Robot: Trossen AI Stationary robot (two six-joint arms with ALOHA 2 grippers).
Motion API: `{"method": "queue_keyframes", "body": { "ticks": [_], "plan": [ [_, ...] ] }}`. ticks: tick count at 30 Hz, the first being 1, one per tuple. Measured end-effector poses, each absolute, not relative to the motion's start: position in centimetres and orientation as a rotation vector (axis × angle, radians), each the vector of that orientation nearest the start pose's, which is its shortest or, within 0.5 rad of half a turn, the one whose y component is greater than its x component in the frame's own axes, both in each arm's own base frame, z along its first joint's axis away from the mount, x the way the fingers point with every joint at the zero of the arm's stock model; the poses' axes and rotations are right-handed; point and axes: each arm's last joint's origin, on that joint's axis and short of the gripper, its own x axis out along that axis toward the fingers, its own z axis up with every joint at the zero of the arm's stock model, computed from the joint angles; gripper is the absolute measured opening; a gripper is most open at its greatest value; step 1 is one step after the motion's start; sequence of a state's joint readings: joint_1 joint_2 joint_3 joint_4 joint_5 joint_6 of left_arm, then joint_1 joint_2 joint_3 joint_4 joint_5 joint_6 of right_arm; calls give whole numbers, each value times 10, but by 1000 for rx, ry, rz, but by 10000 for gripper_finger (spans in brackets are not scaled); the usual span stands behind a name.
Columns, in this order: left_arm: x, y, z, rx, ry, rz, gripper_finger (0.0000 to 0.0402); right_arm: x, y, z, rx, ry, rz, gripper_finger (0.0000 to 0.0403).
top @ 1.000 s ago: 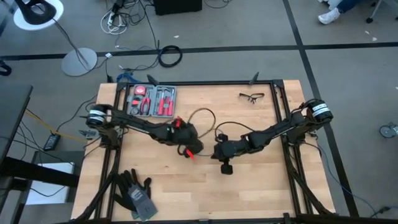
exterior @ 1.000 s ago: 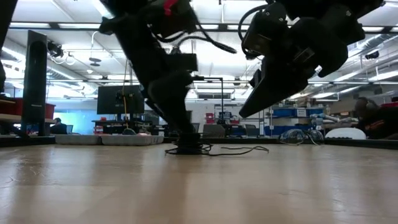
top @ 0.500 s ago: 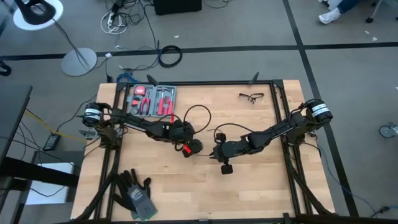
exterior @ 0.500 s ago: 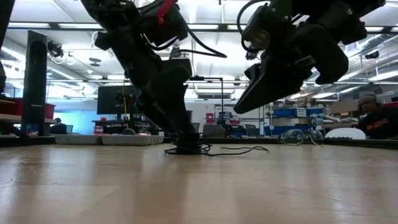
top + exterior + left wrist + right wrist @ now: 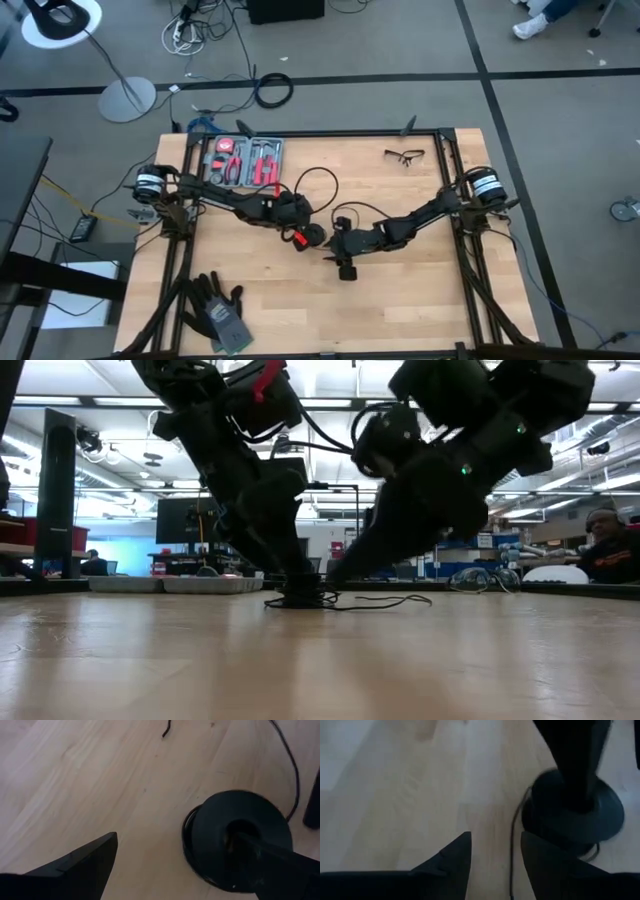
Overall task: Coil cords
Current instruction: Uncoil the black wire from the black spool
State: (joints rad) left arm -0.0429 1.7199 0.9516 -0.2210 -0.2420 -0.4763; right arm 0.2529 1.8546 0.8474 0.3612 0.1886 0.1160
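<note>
- The left gripper [image 5: 312,236] sits low over the middle of the wooden table [image 5: 400,300], its fingers spread wide apart; in the left wrist view one finger [image 5: 250,851] presses down into the centre of the round black puck [image 5: 240,837] while the other finger hangs clear over bare wood, well to the side.
- The puck lies flat on the table directly under that one fingertip, with the thin black cord [image 5: 292,775] wound around its rim and running away past the gripper.
- In the high view the left arm's own cable rises in a loose loop on the far side of the left gripper.
- The right gripper [image 5: 330,246] is just beside the left gripper, pointed at the puck; its fingers [image 5: 450,857] stand slightly apart with nothing between them, short of the puck [image 5: 580,815].
- From the right wrist view a strand of cord [image 5: 514,840] trails along the wood from the puck toward the right gripper's fingertips.
- In the low view both arms lean down together over the puck [image 5: 300,598], and a slack strand of cord [image 5: 385,601] lies on the table beside it.
- Well away from both grippers: an open tool set [image 5: 243,161], safety glasses [image 5: 404,155] and a pair of gloves [image 5: 218,310].
</note>
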Motion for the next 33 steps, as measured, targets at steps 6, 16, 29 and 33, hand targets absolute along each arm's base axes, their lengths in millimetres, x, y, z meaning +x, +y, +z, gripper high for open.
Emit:
{"method": "queue_keyframes", "body": {
  "ticks": [6, 16, 29, 33],
  "plan": [
    [329, -6, 157, -291, 919, 425, 400, 351, 80, 109, -15, 667, 5, 153],
    [327, -5, 156, -279, 929, 457, 400, 338, 85, 112, 49, 822, -45, 11],
    [323, -3, 154, -255, 965, 520, 400, 240, 98, 167, 157, 1374, -190, 1],
    [322, -3, 154, -256, 964, 522, 400, 208, 98, 181, 207, 1510, -366, 1]
  ]
}}
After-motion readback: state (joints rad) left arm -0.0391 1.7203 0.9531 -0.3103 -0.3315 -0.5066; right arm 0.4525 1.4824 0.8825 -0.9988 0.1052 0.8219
